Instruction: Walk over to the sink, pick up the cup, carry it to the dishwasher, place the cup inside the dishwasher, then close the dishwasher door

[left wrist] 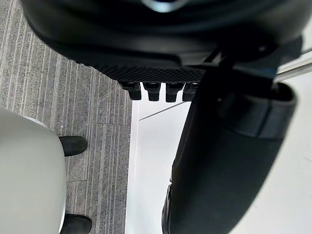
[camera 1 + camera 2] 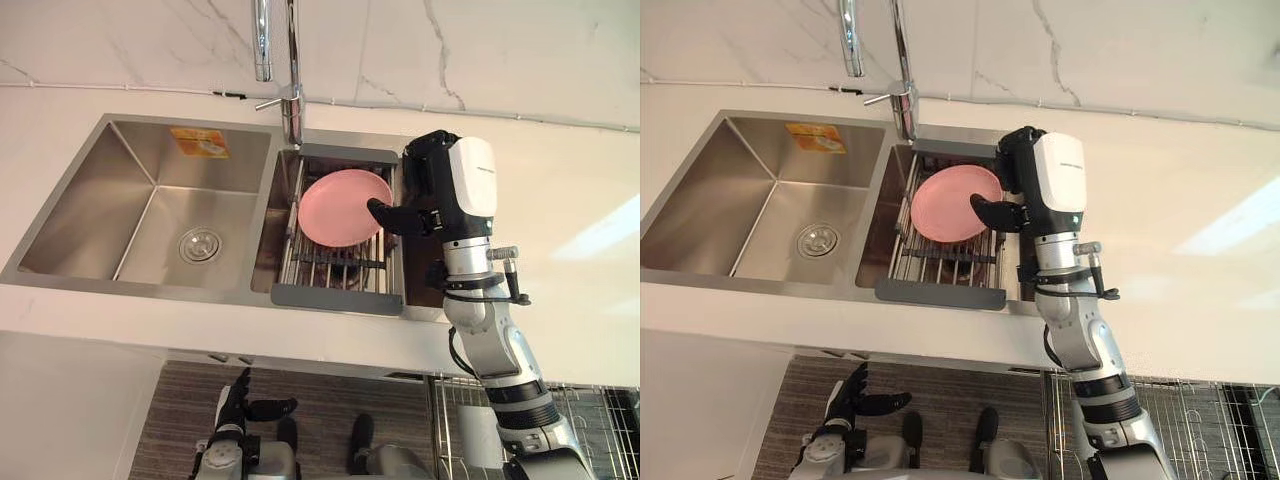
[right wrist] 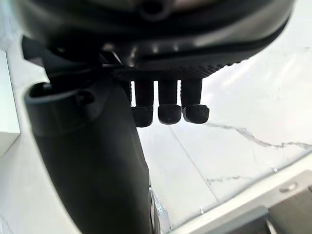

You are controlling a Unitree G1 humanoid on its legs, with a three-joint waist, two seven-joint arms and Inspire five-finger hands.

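My right hand [image 2: 440, 185] hovers over the right edge of the steel sink [image 2: 60, 210], its fingers relaxed and its thumb [image 2: 388, 215] pointing left at a pink plate [image 2: 340, 205]. Nothing is between the fingers [image 3: 168, 105] and the thumb in the right wrist view, where pale marble lies past them. The plate leans in a wire drying rack [image 2: 335, 295] set in the sink's right basin. My left hand [image 2: 240, 395] hangs low in front of the counter, open and holding nothing.
A chrome faucet [image 2: 290, 80] rises behind the divider between the two basins. The left basin has a drain [image 2: 200, 243]. White counter [image 2: 570, 250] runs to the right. A wire dishwasher rack [image 2: 590, 410] shows below the counter at the lower right.
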